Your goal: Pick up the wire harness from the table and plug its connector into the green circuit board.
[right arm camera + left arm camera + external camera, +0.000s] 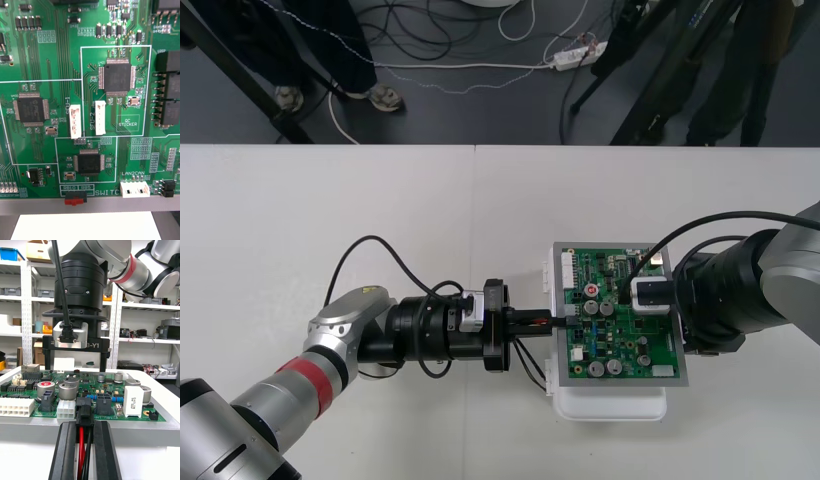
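The wire harness [81, 454] was pinched in the left hand [85, 424]. Its red and black wires ran up between the two black fingers [107, 452], which were closed on the plug's back end. Its black plug [84, 414] stuck out past the fingertips, at the near edge of the green circuit board [608, 345]. There it met a black header [84, 403]; whether it was fully seated could not be told. A white socket [66, 409] sat close beside the fingertips on one side of the plug.

Across the board from the left hand, the right hand [75, 365] stood at its far edge with fingers [103, 356] spread wide and reaching down just beyond the board. Whether they bore against it could not be told. The board lay on its white base [610, 403] on the bench [330, 220].

Several things could go wrong from here:

- **Tilted plug:** The grip was only on the plug's back end. A push could therefore let the plug tilt, so that it jammed on the header's rim or bent a pin.
- **Fouled fingertips:** If the hand drifted sideways, the plug or a fingertip would likely foul the white socket. If it pushed too far, the fingertips themselves would strike the board's edge.
- **Sliding board:** If the right hand was not holding the board in place, the push would probably slide board and base away across the bench.
- **Early release:** Letting go before a full seat could let the springy wires pull the plug back out.
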Controlling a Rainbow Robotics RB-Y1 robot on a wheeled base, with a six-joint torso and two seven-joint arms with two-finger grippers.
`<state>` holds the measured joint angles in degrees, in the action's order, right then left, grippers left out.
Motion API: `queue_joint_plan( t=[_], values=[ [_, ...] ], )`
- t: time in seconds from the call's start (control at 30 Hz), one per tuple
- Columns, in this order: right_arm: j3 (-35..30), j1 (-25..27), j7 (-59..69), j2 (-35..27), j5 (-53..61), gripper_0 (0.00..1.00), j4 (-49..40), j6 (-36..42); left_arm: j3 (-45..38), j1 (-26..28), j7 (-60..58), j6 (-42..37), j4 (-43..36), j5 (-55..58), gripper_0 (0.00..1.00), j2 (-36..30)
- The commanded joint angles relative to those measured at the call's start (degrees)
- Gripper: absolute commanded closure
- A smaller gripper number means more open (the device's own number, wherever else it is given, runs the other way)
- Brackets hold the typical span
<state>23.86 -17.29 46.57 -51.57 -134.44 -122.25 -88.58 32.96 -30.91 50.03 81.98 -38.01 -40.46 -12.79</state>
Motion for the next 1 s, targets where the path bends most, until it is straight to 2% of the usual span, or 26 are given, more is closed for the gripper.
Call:
queue_joint_plan(
  t=[0.03,1.0],
  values=[
    [0.75,-1.60,-2.89,0.06,0.49,0.00,-1.50,0.95,1.23,-2.40,-3.80,-1.83,-0.49,0.47,1.00,3.29],
    [0.75,-1.60,-2.89,0.06,0.67,0.00,-1.50,0.95,0.79,-3.11,-0.99,-2.18,-2.25,0.82,1.00,3.82]
  ],
)
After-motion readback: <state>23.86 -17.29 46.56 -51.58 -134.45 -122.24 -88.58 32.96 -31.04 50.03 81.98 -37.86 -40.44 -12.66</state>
